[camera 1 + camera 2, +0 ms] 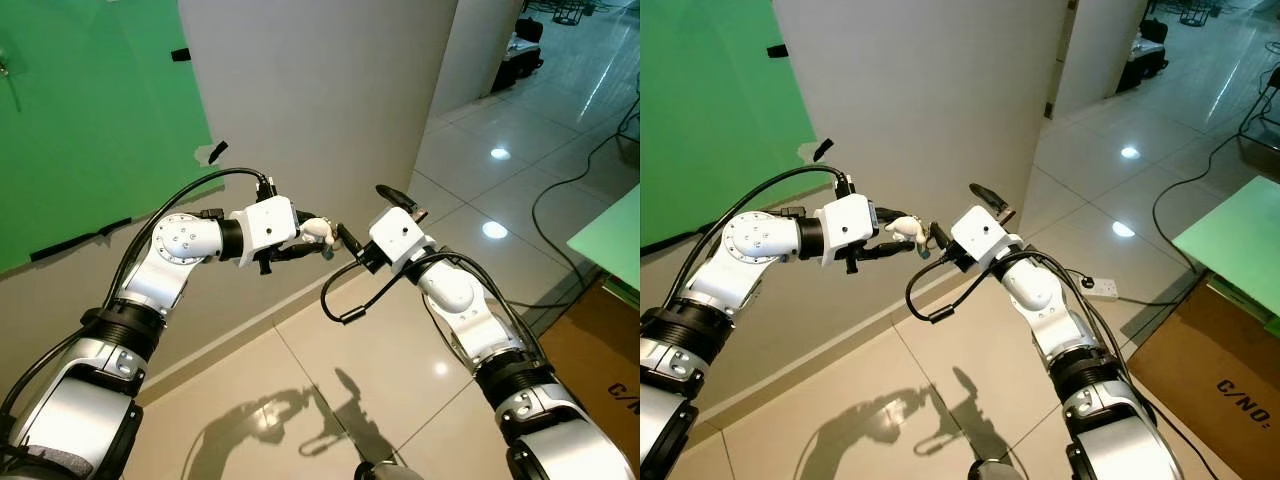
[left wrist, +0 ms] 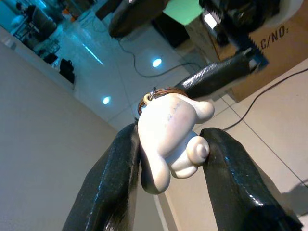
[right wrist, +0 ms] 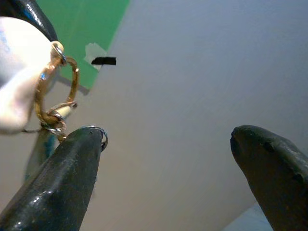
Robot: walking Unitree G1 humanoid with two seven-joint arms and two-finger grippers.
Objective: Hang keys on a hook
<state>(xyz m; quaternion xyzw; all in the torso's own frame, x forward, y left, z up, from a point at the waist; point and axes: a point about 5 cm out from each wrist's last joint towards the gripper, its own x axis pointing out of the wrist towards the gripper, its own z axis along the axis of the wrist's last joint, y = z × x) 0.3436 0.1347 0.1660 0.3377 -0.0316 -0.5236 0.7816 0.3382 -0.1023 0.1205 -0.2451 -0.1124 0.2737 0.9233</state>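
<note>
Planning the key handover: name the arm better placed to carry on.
Left. The left gripper is shut on the white rounded figurine keychain; the right gripper is open, one finger beside the coppery key ring.

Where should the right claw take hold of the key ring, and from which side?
Grip the brass ring, probably from the side away from the white figure. The left claw already clamps the figure, so the ring hangs free toward the open right claw.
</note>
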